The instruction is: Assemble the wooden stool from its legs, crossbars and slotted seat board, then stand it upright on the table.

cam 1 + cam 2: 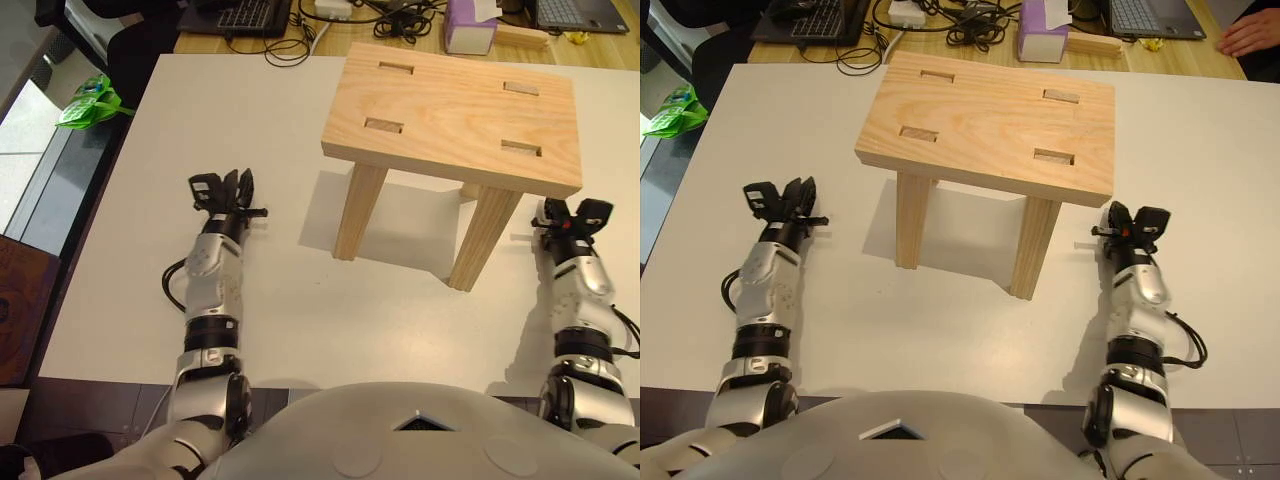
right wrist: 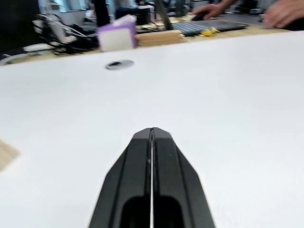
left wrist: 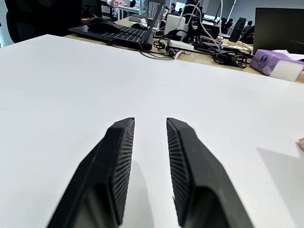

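Stool (image 1: 450, 110) stands assembled and upright on the bench (image 1: 200, 120), left jaws slightly parted and empty, right jaws closed on nothing near its front right leg (image 1: 485, 235); any careless swing of that arm could knock the leg and topple the stool.

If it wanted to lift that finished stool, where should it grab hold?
Probably the seat board, at its two short ends, one gripper from each side, pinching the overhang from above and below. The board juts past the legs there, and the left gripper and right gripper lie either side of the upright stool.
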Tool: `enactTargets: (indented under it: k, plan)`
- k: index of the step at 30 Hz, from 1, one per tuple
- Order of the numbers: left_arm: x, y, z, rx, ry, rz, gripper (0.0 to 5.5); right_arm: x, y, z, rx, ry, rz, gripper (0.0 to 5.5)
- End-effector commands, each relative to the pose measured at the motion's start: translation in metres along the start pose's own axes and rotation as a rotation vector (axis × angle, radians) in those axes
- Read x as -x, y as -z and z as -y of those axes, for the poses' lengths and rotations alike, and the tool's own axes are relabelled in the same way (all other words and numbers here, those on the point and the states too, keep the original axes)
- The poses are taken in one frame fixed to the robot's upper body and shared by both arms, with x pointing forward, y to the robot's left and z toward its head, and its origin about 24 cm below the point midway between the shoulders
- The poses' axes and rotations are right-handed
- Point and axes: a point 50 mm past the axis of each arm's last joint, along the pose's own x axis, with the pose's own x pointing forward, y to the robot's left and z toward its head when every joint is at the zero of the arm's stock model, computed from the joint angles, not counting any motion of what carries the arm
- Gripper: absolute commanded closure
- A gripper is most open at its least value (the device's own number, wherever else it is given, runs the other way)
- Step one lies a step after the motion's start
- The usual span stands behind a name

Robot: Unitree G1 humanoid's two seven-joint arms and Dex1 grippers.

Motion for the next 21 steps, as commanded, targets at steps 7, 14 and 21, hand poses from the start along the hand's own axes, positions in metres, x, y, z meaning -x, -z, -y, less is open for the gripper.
enactTargets:
  k: [7,14,21]
  plan:
    - [-0.022,0.02,0.033,-0.011,0.015,0.039,4.27,-0.016,0.019,-0.014,0.016,0.092,-0.039,5.5]
    - [-0.022,0.015,0.037,0.023,-0.015,0.108,4.27,-0.015,0.016,-0.03,0.093,-0.196,-0.022,5.5]
    - [-0.023,0.014,0.041,0.026,-0.005,0.115,4.27,-0.019,0.014,-0.038,0.069,-0.244,-0.019,5.5]
